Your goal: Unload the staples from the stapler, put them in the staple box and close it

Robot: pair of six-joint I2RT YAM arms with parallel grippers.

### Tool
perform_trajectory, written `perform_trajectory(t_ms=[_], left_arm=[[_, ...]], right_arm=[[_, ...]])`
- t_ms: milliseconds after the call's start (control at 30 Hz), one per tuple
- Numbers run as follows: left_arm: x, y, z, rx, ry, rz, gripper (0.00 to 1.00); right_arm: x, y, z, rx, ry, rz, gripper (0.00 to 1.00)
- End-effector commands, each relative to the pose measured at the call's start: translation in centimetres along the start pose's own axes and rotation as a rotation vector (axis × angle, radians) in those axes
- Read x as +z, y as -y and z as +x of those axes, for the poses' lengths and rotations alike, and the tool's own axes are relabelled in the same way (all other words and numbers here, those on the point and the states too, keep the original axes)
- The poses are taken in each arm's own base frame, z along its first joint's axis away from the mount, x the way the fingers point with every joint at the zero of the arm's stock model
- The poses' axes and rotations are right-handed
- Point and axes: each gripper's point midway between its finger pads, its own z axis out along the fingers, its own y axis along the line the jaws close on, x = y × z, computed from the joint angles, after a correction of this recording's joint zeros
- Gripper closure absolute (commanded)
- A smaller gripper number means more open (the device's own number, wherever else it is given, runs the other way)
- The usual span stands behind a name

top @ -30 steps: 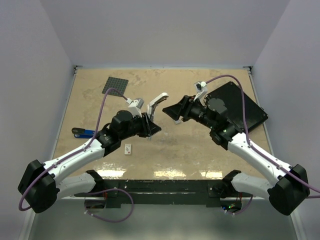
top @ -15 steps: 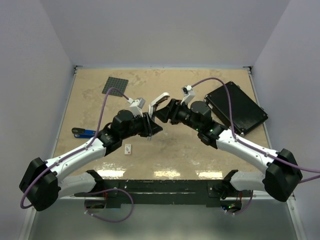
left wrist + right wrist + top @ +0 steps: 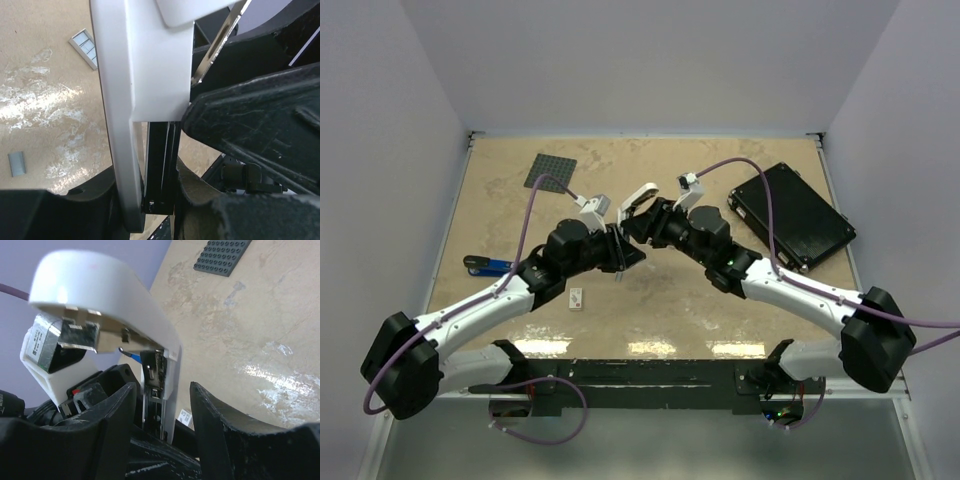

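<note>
The blue stapler [image 3: 486, 266] with its black base lies on the table at the far left, away from both grippers. A short grey strip of staples [image 3: 16, 163] lies on the table in the left wrist view. My left gripper [image 3: 620, 250] [image 3: 155, 200] is shut on the lower part of a white-and-silver hinged tool [image 3: 638, 198] [image 3: 145, 75] and holds it upright off the table, its white top swung open. My right gripper [image 3: 633, 226] [image 3: 162, 410] is open, its fingers either side of that tool [image 3: 165, 365] without touching it.
A black flat case [image 3: 792, 213] lies at the back right. A dark studded plate [image 3: 550, 171] [image 3: 222, 255] lies at the back left. A small white tag [image 3: 577, 297] [image 3: 85, 45] lies on the table below my left arm.
My right arm has moved a little to the left, and its open fingers now straddle the white-and-silver tool. My left gripper has held the tool almost still.
</note>
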Motion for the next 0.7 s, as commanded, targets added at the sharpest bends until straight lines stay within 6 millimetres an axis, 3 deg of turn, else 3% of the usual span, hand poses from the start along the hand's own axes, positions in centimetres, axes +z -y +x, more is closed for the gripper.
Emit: perform_trajectory(t_ms=[0,133,333,433,467,567,667], left_arm=[[0.2,2.5,-1.8,0.01,0.05,0.08,1.0],[0.6,2.0,-1.7,0.001,0.042,0.052,1.0],[0.5,2.1,-2.0,0.005,0.053,0.056,1.0],[0.3,2.3,-2.1,0.009,0.055,0.06,1.0],[0.3,2.3,-2.2,0.012,0.056,0.059,1.0],[0.3,2.6,-2.1,0.021,0.047,0.065,0.98],[0.2,2.7,-2.1,0.032,0.045,0.073,0.83]], right_arm=[[0.6,-2.5,-2.9,0.024,0.124,-0.06,0.48],[1.0,-2.6,-1.8,0.011,0.107,-0.036,0.44],[1.7,-1.3,-1.1,-0.004,0.097,0.029,0.51],[1.4,-1.3,-1.4,-0.01,0.115,0.03,0.62],[1.3,-1.1,-1.4,-0.014,0.119,0.032,0.75],[1.0,-1.4,-2.1,-0.034,0.149,0.023,0.97],[1.1,-1.3,-2.3,-0.057,0.155,0.029,1.0]])
